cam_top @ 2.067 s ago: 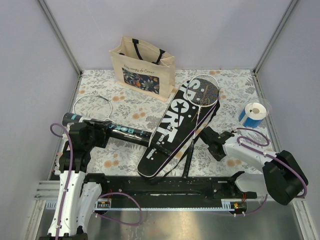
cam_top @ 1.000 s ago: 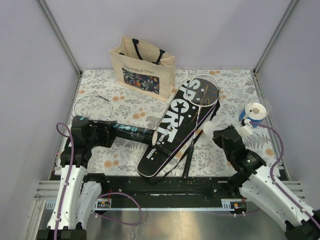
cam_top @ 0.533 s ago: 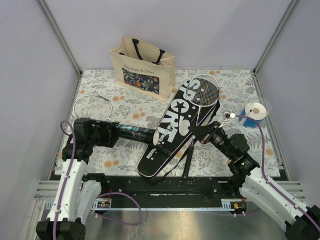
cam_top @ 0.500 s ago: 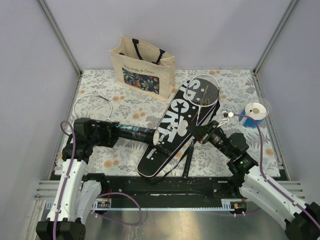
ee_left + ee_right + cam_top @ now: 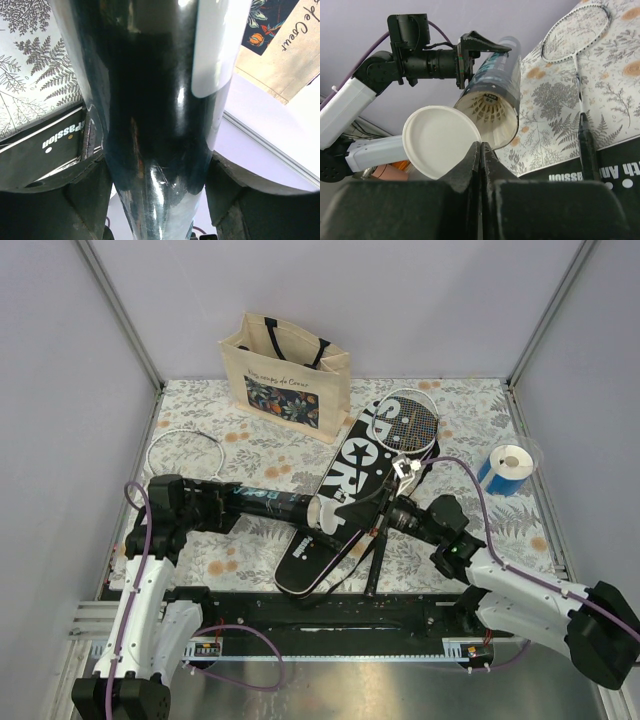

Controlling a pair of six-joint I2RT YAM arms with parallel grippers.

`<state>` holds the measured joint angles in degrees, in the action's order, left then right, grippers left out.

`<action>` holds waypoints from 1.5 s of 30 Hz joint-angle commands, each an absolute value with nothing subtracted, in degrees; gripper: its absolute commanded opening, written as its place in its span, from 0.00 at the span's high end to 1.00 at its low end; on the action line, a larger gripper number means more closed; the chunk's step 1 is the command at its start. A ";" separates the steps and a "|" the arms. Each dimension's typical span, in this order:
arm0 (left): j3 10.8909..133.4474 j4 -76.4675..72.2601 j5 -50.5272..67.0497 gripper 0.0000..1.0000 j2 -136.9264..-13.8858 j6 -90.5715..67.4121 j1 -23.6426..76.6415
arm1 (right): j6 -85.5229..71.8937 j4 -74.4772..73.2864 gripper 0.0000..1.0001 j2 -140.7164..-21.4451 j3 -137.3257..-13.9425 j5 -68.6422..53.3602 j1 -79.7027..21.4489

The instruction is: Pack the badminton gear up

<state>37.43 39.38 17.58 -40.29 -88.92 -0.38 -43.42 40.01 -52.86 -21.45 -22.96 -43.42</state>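
Lid (image 5: 440,142) in right claw (image 5: 481,150) beside tube (image 5: 262,502) in left claw (image 5: 156,175)

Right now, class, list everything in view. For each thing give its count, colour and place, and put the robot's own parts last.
tote: one, beige with a dark floral print, upright at the back.
cover: one, black with white SPORT lettering, flat in the middle.
rackets: two, pale frames; one on the cover, one on the cloth at the left.
tube: one, black, held in the left fingers, open end by the cover.
shuttlecock: at least one, white, inside the tube's mouth.
lid: one, white, beside the tube's mouth.
roll: one, blue and white, at the right edge.
cloth: one, pale fern print, under everything.
left fingers: black, closed on the tube.
right fingers: black, pinching the lid.
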 commanded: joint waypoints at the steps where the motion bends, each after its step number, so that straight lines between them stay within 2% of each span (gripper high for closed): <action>1: 37.79 34.98 20.13 0.84 -39.90 -90.61 -0.35 | -39.82 44.21 1.00 -55.54 -25.57 -18.73 -45.96; 22: 35.77 32.96 23.55 0.84 -39.90 -93.51 -0.35 | -32.87 45.88 1.00 -63.89 -29.18 -6.42 -49.57; 32: 35.07 32.17 22.77 0.84 -40.69 -93.87 -0.35 | -32.87 45.35 1.00 -66.18 -30.94 -4.75 -51.33; 35: 34.89 31.99 22.68 0.85 -41.04 -93.96 -0.35 | -33.57 44.04 0.93 -66.27 -31.20 -4.22 -51.50; 40: 34.72 31.82 22.68 0.85 -41.31 -94.13 -0.44 | -34.98 43.24 0.67 -65.57 -30.76 -4.04 -51.42; 45: 34.54 31.90 22.94 0.85 -41.13 -94.48 -0.35 | -35.33 42.10 0.62 -63.99 -30.06 -4.83 -51.42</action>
